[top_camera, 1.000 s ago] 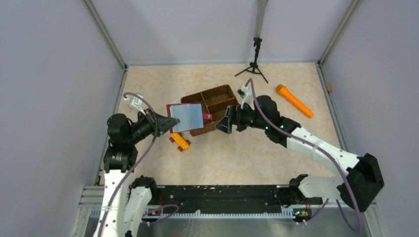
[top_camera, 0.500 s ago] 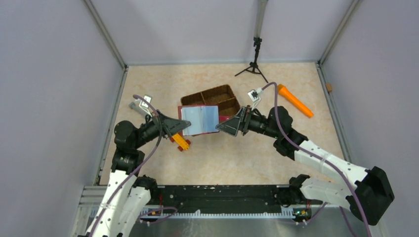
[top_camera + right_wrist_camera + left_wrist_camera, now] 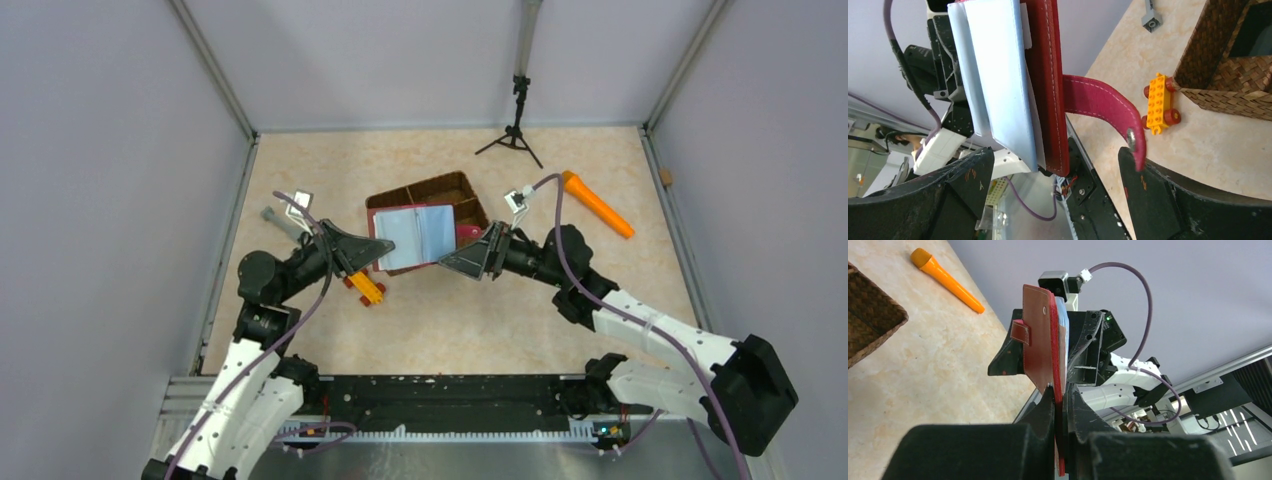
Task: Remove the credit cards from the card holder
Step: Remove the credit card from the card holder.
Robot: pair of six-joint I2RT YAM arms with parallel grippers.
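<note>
A view from above shows two robot arms meeting over a pale surface. On the left, the left end effector (image 3: 383, 249) is clamped narrow on the near left edge of the card holder (image 3: 418, 235), holding it in the air in front of a brown wicker basket (image 3: 440, 190). A yellow toy car (image 3: 365, 287) sits on the surface just below that grip.

The card holder is open, with its pale blue inner pockets (image 3: 998, 85) turned up to the overhead camera and its red outside facing down. Its long axis runs left to right between the two arms. Its strap (image 3: 1103, 107) sticks out from the right edge, toward the right arm.

On the right, the right end effector (image 3: 455, 260) stands wide open with nothing in it. Its fingers (image 3: 923, 200) straddle the right edge of the card holder, and the strap's snap end is just beside one finger. Further right, an orange stick-shaped object (image 3: 595, 203) lies on the surface.

The credit cards cannot be picked out; they appear to be tucked inside the pockets.

The step in hand looks like reaching for a card. To do it well, the right fingers should probably close on a card edge alone, missing the strap and the pocket fabric, and then pull along the pocket opening. The left grip needs to stay firm against that pull.
</note>
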